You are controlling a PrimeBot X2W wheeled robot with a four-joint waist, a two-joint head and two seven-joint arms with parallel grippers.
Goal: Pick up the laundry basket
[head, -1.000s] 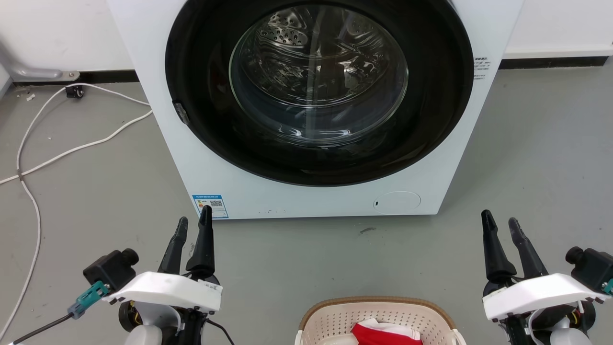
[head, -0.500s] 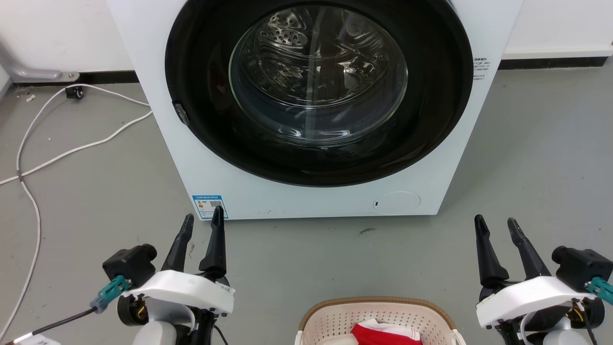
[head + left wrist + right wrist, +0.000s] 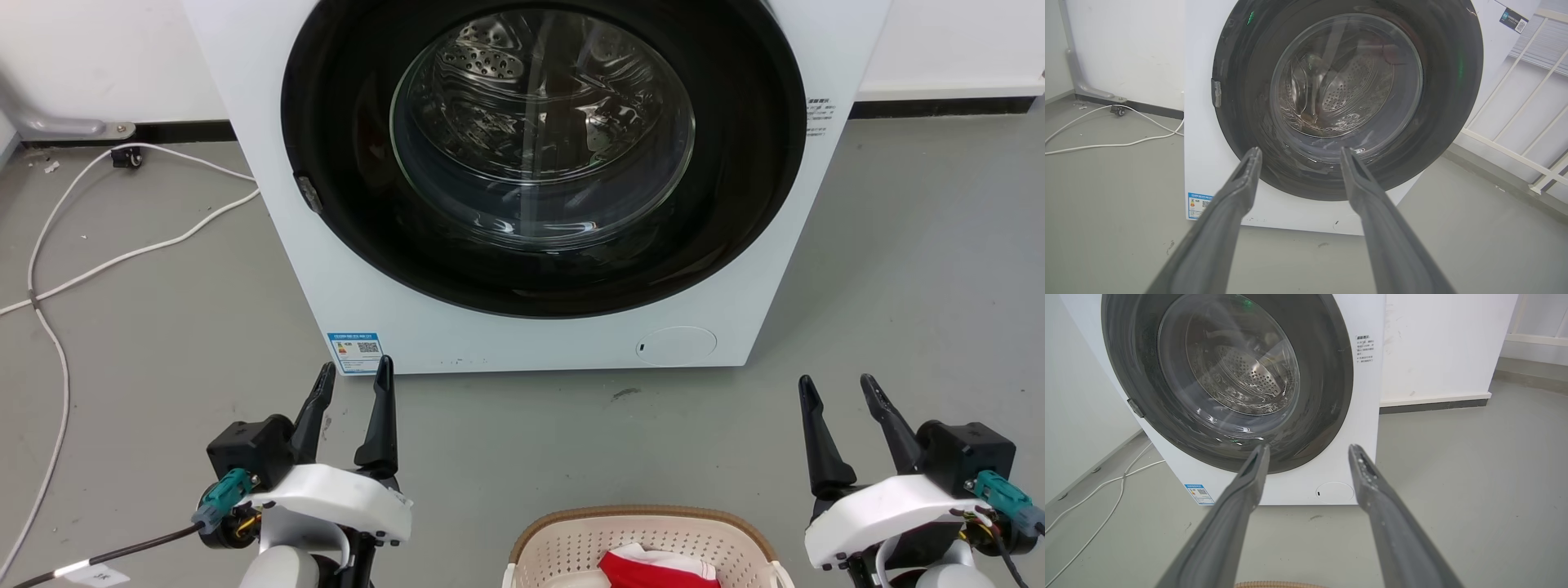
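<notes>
Fingers wide apart and empty on our left gripper (image 3: pixel 355 365) and right gripper (image 3: pixel 837 380). We flank the laundry basket (image 3: pixel 645 512), low between them on the floor (image 3: pixel 163 327), probably staging a two-sided grip. Washing machine (image 3: pixel 522 343) just ahead.

One washing machine (image 3: pixel 490 343) is counted, and on its front one round glass door (image 3: pixel 543 122), one blue label (image 3: pixel 355 349) and one small round cover (image 3: pixel 676 345). One laundry basket (image 3: pixel 645 514) is logged at the floor's near edge, with one red-and-white cloth (image 3: pixel 653 567) inside. Two grippers are tallied, the left gripper (image 3: pixel 355 365) and the right gripper (image 3: pixel 836 380), with two dark fingers (image 3: pixel 378 416) on each, four in all. White cable (image 3: pixel 106 261) is spotted by the floor's left edge, but its strands cannot be counted with certainty.
</notes>
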